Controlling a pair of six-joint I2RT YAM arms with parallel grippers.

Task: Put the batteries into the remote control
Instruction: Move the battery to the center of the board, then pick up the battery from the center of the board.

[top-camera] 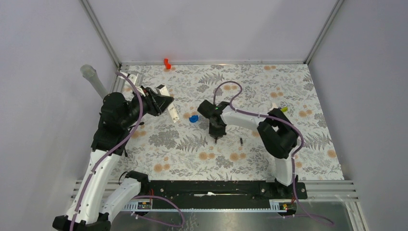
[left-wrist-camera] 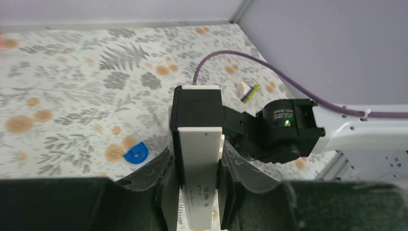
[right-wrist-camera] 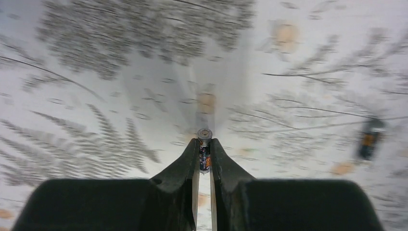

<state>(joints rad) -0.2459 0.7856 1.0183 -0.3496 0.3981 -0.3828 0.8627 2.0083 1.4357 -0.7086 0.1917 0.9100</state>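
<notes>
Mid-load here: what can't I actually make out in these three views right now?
Held battery: right wrist, right gripper covers its sides, so polarity unreadable; top view, too small.
Loose battery: right wrist, motion blur smears its label.
Remote control: left wrist, sides partly covered by the left gripper; recess contents unclear.

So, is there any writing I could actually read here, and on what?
Nothing is readable.
Black motor housing: white print, too small.
Remote control: faint marks, too small.
Battery in the right tool: coloured label, blurred.
</notes>
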